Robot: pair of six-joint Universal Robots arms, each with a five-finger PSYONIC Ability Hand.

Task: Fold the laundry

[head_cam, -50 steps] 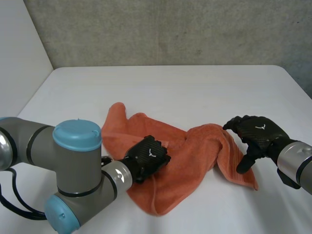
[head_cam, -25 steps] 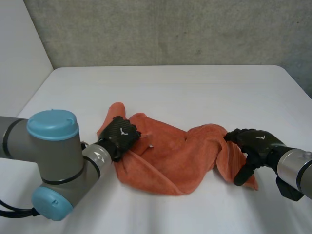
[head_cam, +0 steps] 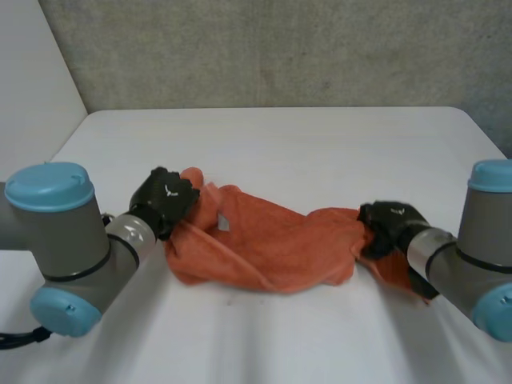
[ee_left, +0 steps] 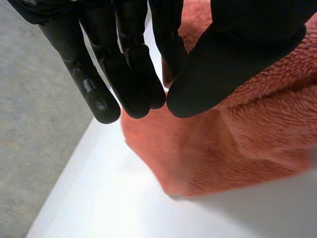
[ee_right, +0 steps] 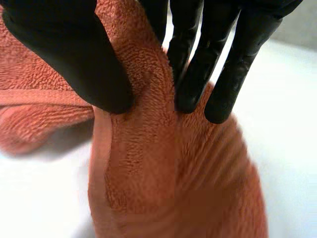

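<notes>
Item: one orange towel [head_cam: 264, 248], bunched lengthwise and rumpled, not yet folded.
Location: centre of the frame in the head view, a little below the middle. It lies on the white table [head_cam: 320, 136] and runs from left of centre to right of centre.
My left hand [head_cam: 164, 200]: at the towel's left end, left of centre in the frame.
Left hand, closure: fingers [ee_left: 131, 74] nearly straight, brought in against the thumb [ee_left: 233, 54] until the tips almost meet. A bit of cloth shows caught between them, so I log this as a pinch on that end.
My right hand [head_cam: 382, 228]: at the towel's right end, right of centre in the frame.
Right hand, closure: thumb [ee_right: 74, 54] on one side of a raised ridge of cloth, straight fingers [ee_right: 198, 59] on the other, the gap narrow. The ridge is pinched between them.
Reason for hold: with one hand at each end, I judge I can draw the cloth out long between them and flatten it before any fold.
Reason for placement: the towel sits mid-table between both arms, with bare table on every side for laying it flat.
Step in hand, by my judgement: spreading, not folding.
</notes>
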